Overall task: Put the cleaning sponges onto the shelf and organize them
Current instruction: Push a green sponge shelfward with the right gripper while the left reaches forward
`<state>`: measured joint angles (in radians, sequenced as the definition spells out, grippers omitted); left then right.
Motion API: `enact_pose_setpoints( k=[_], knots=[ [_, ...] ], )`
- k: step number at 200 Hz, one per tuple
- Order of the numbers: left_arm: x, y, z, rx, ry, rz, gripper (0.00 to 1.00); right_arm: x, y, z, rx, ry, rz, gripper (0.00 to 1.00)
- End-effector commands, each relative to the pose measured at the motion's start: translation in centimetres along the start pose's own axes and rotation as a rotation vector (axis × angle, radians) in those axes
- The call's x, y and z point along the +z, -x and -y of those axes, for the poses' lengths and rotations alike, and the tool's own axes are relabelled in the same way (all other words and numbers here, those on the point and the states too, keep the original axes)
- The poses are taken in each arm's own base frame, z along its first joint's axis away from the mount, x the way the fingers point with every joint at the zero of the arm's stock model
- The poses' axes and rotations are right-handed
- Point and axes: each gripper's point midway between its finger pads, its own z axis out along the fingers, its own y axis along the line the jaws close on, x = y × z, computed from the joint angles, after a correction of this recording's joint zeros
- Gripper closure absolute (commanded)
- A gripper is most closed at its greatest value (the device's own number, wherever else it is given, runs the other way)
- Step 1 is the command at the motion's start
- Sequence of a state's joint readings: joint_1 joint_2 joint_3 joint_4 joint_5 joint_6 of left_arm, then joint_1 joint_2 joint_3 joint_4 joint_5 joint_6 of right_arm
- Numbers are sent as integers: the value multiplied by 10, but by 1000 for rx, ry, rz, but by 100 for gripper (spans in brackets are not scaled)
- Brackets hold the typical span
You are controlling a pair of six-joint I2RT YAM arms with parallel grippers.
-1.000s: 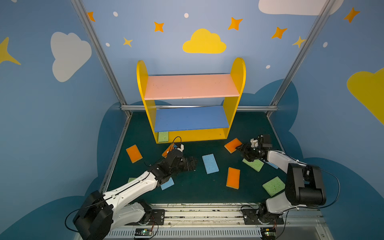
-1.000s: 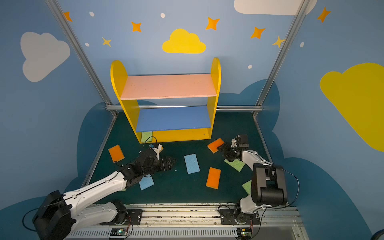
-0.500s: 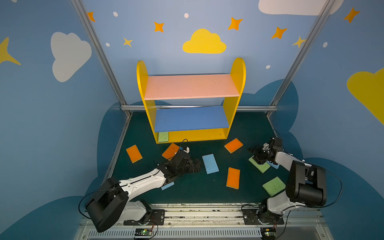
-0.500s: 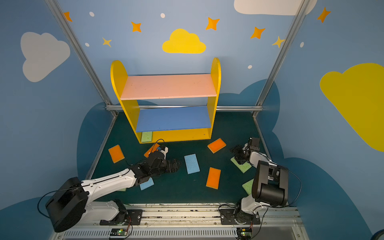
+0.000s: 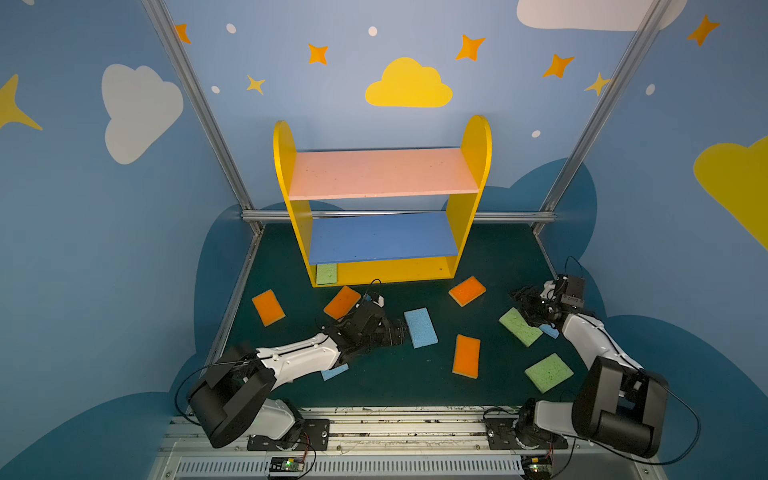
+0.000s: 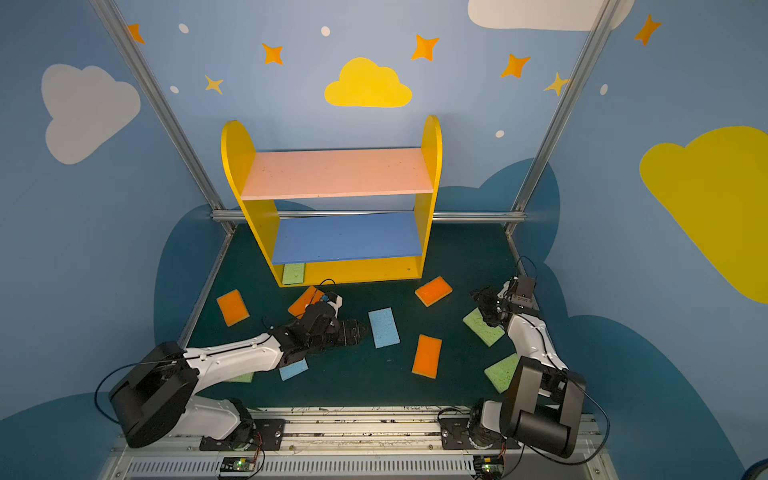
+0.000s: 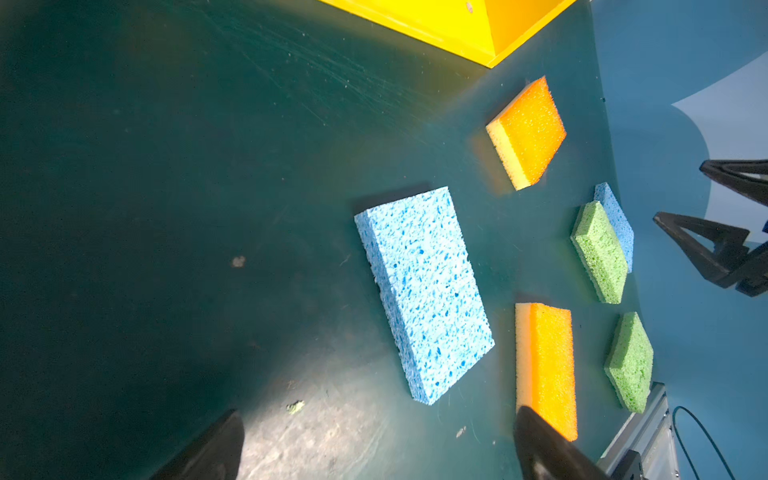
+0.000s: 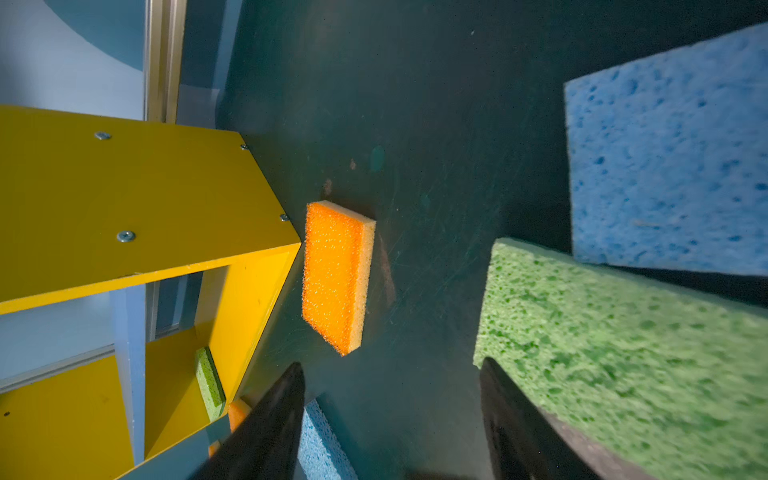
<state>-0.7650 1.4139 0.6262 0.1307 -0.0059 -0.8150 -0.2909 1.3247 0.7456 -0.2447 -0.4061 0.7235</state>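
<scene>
Over the last second the left gripper (image 5: pixel 397 332) has stretched lower and further along the mat (image 5: pixel 374 386) towards its middle. The right gripper (image 5: pixel 527 305) has drawn back from the corner orange sponge (image 5: pixel 467 291) towards the mat's right edge.

The left jaws stand fully wide and empty. The light blue sponge (image 5: pixel 420 327) lies flat just beside their tips, on the side towards the right edge. Its long axis runs from the shelf side to the near rail edge, slightly skewed. In the left wrist view it (image 7: pixel 424 291) sits ahead of the fingertips with its length pointing away from them, so the jaws look set to close across its short width. The left arm is by far the nearer; the right is well apart.

Bare mat rings this sponge. The closest neighbour is the near orange sponge (image 5: pixel 466 356), apart from it towards the near edge. The mat up to the front of the shelf (image 5: pixel 476 137) is open.

The right jaws are partly open with nothing between them, over the far end of a green sponge (image 5: pixel 519 327), which lies just outside one finger (image 8: pixel 519 415).

One shelved green sponge (image 5: pixel 326 273) rests at the left end of the yellow bottom board; the others in view lie on the mat.
</scene>
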Motion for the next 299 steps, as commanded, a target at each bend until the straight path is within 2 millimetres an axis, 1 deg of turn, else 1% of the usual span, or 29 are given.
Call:
enact_pose_setpoints(
  k=[1, 15, 23, 24, 30, 52, 84, 103, 117, 130, 133, 147, 149, 184, 200, 209, 223, 229, 232, 239, 244, 252, 269, 276, 278, 281, 282, 286, 299],
  knots=[
    [-1, 10, 13, 12, -39, 20, 0, 7, -9, 34, 76, -61, -58, 34],
    [-1, 10, 13, 9, -40, 17, 0, 17, -14, 48, 122, -64, -81, 34],
    [0, 10, 12, 6, -42, 15, 0, 21, -12, 47, 131, -46, -80, 34],
    [0, 10, 13, 6, -43, 14, 0, 23, -18, 52, 140, -51, -95, 34],
    [0, 10, 12, 2, -43, 12, 0, 27, -22, 54, 148, -46, -109, 33],
    [-2, 11, 9, -6, -42, 11, 0, 44, -36, 45, 116, -43, -168, 34],
    [-12, 16, -3, -32, -34, 29, 0, 67, -78, 29, 35, -50, -268, 34],
    [-21, 20, -11, -44, -24, 45, 0, 76, -106, 10, -10, -20, -324, 34],
    [-29, 23, -16, -49, -17, 59, 0, 81, -131, -6, -70, -11, -368, 34],
    [-35, 24, -21, -53, -11, 70, 0, 84, -159, -21, -132, -4, -406, 34],
    [-36, 24, -22, -54, -10, 73, 0, 84, -162, -23, -138, -3, -409, 34],
    [-41, 25, -26, -52, 2, 85, 0, 88, -193, -34, -183, 6, -450, 34],
    [-41, 25, -27, -53, 5, 87, 0, 89, -195, -47, -195, 27, -448, 34],
    [-45, 19, -33, -47, 22, 82, 0, 101, -262, -96, -300, 82, -543, 34],
    [-47, 17, -35, -44, 26, 84, 0, 105, -284, -114, -321, 117, -582, 34],
    [-48, 15, -36, -42, 27, 82, 1, 105, -291, -125, -327, 141, -595, 34],
    [-51, 14, -36, -35, 25, 85, 2, 102, -293, -139, -333, 180, -603, 34],
    [-52, 14, -36, -30, 21, 86, 4, 99, -293, -147, -338, 207, -609, 34],
    [-52, 14, -35, -29, 20, 85, 7, 98, -293, -151, -341, 222, -610, 34],
    [-52, 13, -34, -24, 15, 82, 19, 93, -290, -160, -350, 255, -612, 34],
    [-52, 13, -33, -18, 11, 82, 30, 89, -288, -165, -357, 270, -609, 34],
    [-51, 14, -30, -11, 4, 81, 44, 84, -282, -172, -368, 289, -600, 34],
    [-47, 17, -22, 9, -12, 69, 64, 74, -269, -178, -389, 309, -578, 35],
    [-45, 19, -16, 23, -21, 66, 76, 71, -261, -178, -391, 309, -568, 36],
    [-44, 19, -15, 28, -20, 61, 82, 70, -259, -178, -392, 310, -565, 36],
    [-43, 19, -13, 32, -21, 57, 94, 69, -256, -178, -394, 310, -561, 37],
    [-42, 20, -12, 33, -21, 57, 95, 69, -255, -178, -394, 310, -559, 38],
    [-41, 20, -10, 40, -19, 52, 97, 67, -250, -177, -394, 308, -555, 39],
    [-34, 23, -1, 64, -23, 40, 97, 64, -235, -172, -390, 302, -533, 42]
  ],
)
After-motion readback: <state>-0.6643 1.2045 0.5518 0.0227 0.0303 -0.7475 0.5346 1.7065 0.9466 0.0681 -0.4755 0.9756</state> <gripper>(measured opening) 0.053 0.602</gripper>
